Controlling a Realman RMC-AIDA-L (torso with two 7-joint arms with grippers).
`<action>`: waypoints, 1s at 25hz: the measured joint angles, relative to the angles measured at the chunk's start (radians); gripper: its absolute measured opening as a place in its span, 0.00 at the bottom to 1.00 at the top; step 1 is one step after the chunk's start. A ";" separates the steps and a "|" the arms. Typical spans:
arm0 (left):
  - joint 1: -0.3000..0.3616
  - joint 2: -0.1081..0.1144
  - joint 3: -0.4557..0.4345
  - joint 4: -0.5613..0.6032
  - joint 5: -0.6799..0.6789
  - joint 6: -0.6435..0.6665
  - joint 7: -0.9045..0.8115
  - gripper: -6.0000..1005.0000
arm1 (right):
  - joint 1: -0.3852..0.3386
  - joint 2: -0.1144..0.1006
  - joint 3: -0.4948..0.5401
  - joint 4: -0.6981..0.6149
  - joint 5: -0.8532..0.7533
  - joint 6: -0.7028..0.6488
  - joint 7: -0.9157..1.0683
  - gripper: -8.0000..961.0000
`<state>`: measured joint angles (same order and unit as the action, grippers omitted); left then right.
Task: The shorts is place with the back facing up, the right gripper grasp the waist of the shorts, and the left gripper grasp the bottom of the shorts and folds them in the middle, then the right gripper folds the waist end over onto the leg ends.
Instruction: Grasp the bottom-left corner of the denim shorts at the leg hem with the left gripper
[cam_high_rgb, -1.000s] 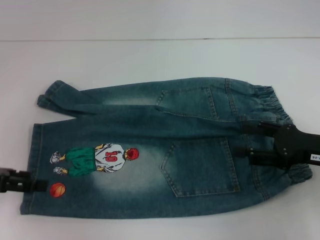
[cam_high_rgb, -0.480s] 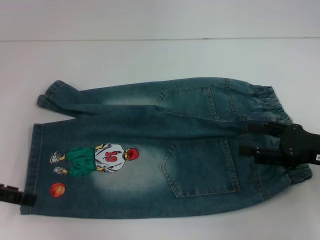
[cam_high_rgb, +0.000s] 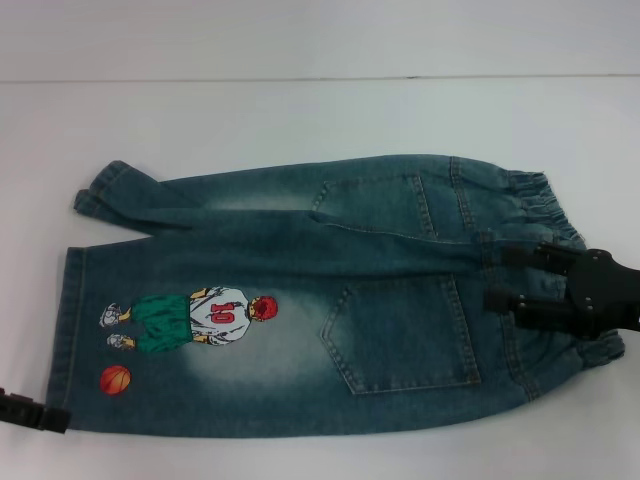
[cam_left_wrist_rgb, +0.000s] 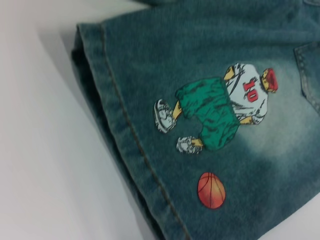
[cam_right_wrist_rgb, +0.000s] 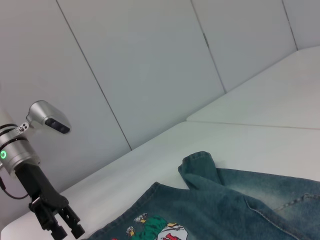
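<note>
The shorts (cam_high_rgb: 300, 290) lie flat, back pockets up, on the white table (cam_high_rgb: 300, 110). The ruffled waist (cam_high_rgb: 545, 195) is at the right. The leg ends (cam_high_rgb: 75, 300) are at the left, and the far leg's hem (cam_high_rgb: 110, 190) is crumpled. My right gripper (cam_high_rgb: 487, 278) hovers open over the waist's near half, one finger on each side of the band seam. My left gripper (cam_high_rgb: 35, 412) sits just off the near leg's hem corner, mostly cut off by the picture's edge. In the right wrist view the left gripper (cam_right_wrist_rgb: 67, 231) shows its fingers apart. The left wrist view shows the hem (cam_left_wrist_rgb: 115, 115) and the orange basketball print (cam_left_wrist_rgb: 211, 190).
Bare white table surrounds the shorts, with a wide strip behind them up to a pale back wall (cam_right_wrist_rgb: 150, 65). The table's near edge lies out of view below the shorts.
My left gripper has slid toward the near edge, from beside the basketball print to the hem's near corner. My right gripper has shifted slightly right along the waist. The shorts have not moved.
</note>
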<state>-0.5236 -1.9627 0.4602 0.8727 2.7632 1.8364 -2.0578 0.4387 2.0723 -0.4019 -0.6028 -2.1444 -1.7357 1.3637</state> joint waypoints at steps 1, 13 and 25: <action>0.000 -0.001 0.000 -0.004 0.005 -0.004 0.000 0.87 | 0.000 0.000 0.000 0.000 0.000 -0.001 0.000 0.92; -0.004 -0.008 0.012 -0.038 0.013 -0.029 0.005 0.87 | -0.004 -0.002 0.013 -0.002 0.000 -0.027 0.000 0.92; -0.022 -0.009 0.026 -0.054 0.006 -0.037 0.008 0.87 | -0.016 -0.002 0.016 -0.003 0.007 -0.038 -0.002 0.92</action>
<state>-0.5459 -1.9720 0.4863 0.8188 2.7687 1.7999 -2.0493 0.4226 2.0707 -0.3863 -0.6060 -2.1378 -1.7733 1.3622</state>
